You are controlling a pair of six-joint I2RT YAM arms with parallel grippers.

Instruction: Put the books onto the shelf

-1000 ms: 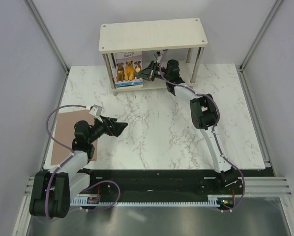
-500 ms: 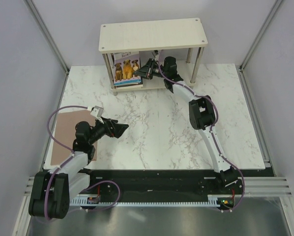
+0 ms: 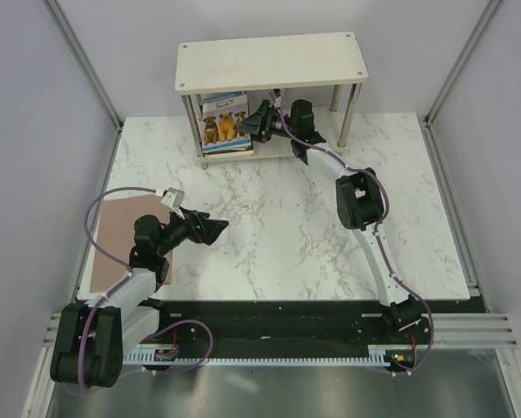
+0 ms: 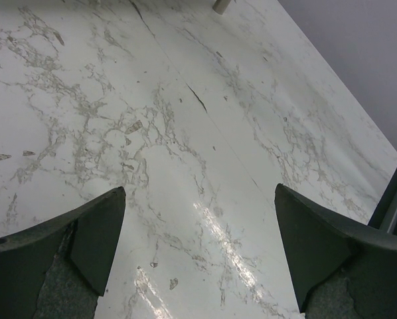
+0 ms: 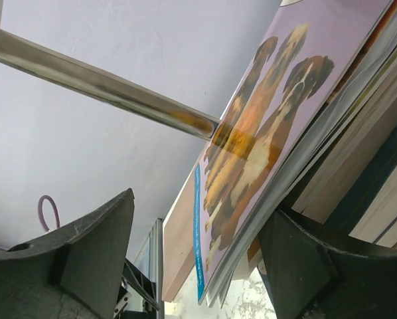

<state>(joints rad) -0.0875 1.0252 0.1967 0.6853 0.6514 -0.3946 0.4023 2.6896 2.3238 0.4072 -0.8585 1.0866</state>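
At twelve o'clock, the right end effector is spread apart beside the dog book on the shelf. The left end effector gapes over the desk at eight o'clock.

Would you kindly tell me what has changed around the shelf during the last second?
The right gripper stayed in place inside the shelf beside the dog book and opened its jaws; the book now leans further back. The left gripper, open above the table, and the brown sheet stayed put.

Both arms have white links, black joints, looping purple cables and dark wedge-shaped fingers.
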